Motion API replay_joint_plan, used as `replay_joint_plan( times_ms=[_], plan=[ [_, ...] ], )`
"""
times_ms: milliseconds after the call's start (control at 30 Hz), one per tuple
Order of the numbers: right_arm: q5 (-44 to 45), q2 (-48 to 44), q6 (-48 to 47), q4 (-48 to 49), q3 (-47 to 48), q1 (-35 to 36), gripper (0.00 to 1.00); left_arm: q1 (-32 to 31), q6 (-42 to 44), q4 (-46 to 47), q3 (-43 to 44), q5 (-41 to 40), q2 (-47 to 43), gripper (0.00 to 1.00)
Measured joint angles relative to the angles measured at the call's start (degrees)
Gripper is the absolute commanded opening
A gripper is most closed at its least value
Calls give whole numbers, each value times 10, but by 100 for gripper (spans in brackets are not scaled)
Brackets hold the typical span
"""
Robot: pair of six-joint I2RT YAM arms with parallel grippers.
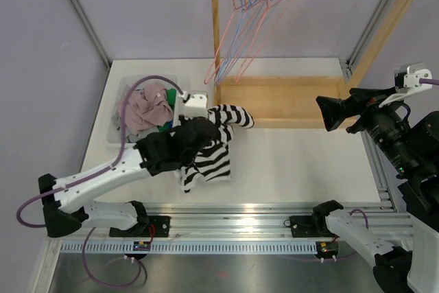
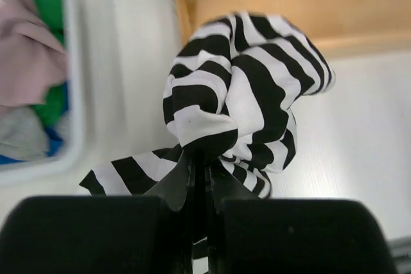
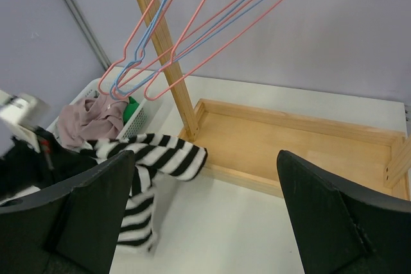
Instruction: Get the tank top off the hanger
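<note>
The black-and-white striped tank top (image 1: 214, 161) hangs bunched from my left gripper (image 1: 200, 130), which is shut on it well above the table, beside the wooden rack's left post. In the left wrist view the cloth (image 2: 250, 94) balloons out past the closed fingers (image 2: 200, 166). It also shows in the right wrist view (image 3: 160, 153). Several pink and blue wire hangers (image 1: 240, 25) hang bare on the rack's rail. My right gripper (image 1: 336, 111) is open and empty, raised at the rack's right end; it points toward the rack (image 3: 205, 178).
A white bin (image 1: 114, 128) of pink, green and grey clothes stands left of the tank top. The wooden rack's base tray (image 1: 288, 97) lies at the back. My black-and-white right arm is at the right edge.
</note>
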Motion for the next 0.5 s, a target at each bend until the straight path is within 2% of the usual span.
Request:
replay_joint_plan(
  times_ms=[133,300,500],
  plan=[
    [0,0,0,3,-1,0,100,36,30,-70,86,-58,-56,0],
    [0,0,0,4,0,0,100,107,92,-119,189,-96,-80,0],
    [-1,0,0,4,5,0,99,262,176,-137,275,-88,-76,0]
  ],
)
